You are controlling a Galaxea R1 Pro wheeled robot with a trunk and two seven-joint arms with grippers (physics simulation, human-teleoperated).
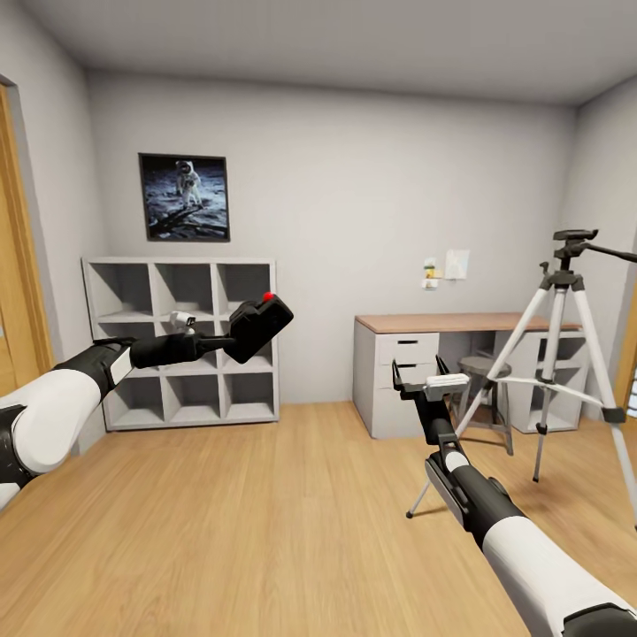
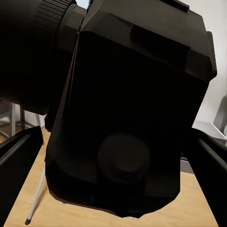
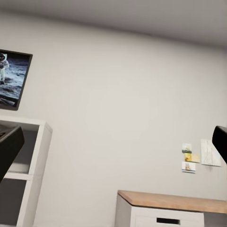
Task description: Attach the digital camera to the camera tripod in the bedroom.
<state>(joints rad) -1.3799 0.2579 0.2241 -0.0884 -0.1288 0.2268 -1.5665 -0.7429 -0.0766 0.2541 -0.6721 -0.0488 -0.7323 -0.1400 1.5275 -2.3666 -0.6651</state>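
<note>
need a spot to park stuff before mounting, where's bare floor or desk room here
The light wood floor is bare between the grey cube shelf and the wood-topped white desk. The desk's top also looks bare. It is crowded at the right, where the silver-legged camera tripod straddles the floor before a grey round stool.

We see an evenly lit, bright room with soft, faint shadows and no glare. Our head view bends straight lines near its edges. Close to our left wrist lens, the small black digital camera (image 2: 127, 113) renders almost featureless and dark.
</note>
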